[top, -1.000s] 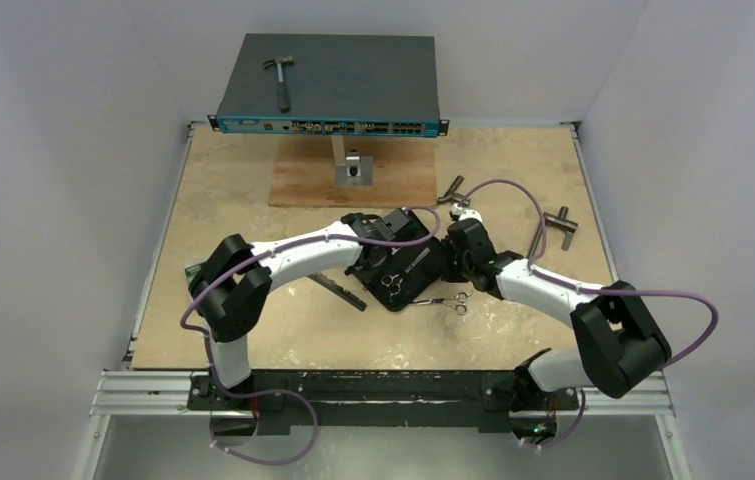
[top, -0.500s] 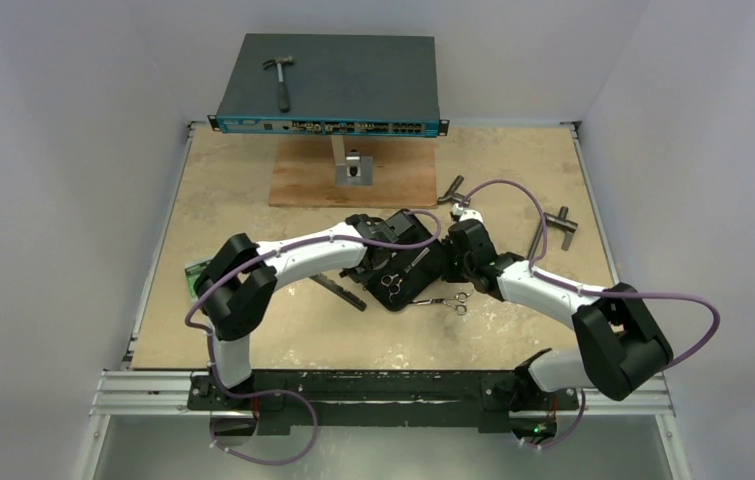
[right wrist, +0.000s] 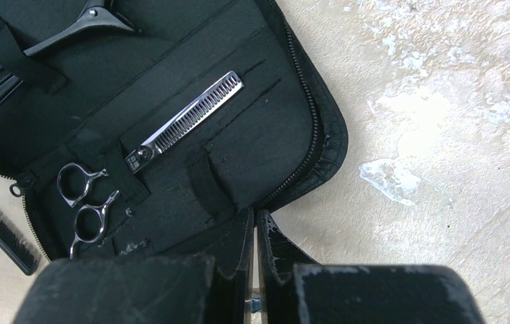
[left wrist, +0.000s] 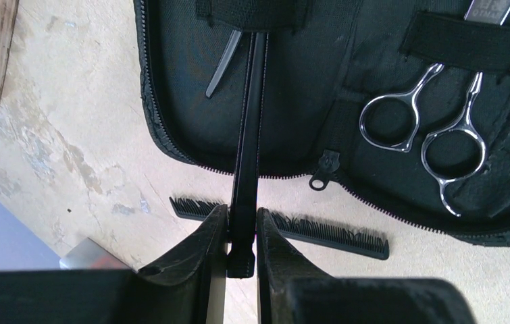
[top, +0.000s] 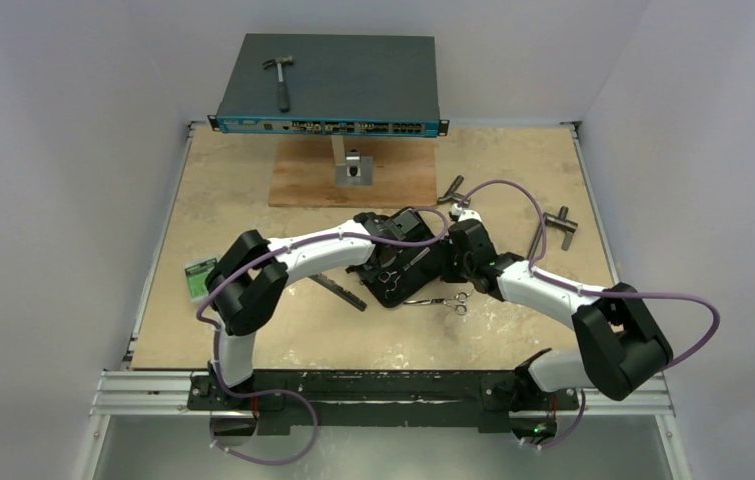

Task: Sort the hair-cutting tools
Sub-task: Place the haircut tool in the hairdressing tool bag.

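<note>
Clamped on the hair clip (left wrist: 248, 148), the left gripper (left wrist: 242, 233) has advanced, nearly stowing it in the case (left wrist: 292, 101) the right gripper (right wrist: 253, 236) pinches

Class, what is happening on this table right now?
The left end effector grips a thin black hair clip, its far end under a strap in the open black zip case. The right end effector appears to pinch the case's edge. One pair of silver scissors sits strapped inside; another pair and a narrow black comb lie on the table.

Left hand (left wrist: 242, 226), hair clip (left wrist: 250, 121) shifted right over case (left wrist: 299, 88).
</note>
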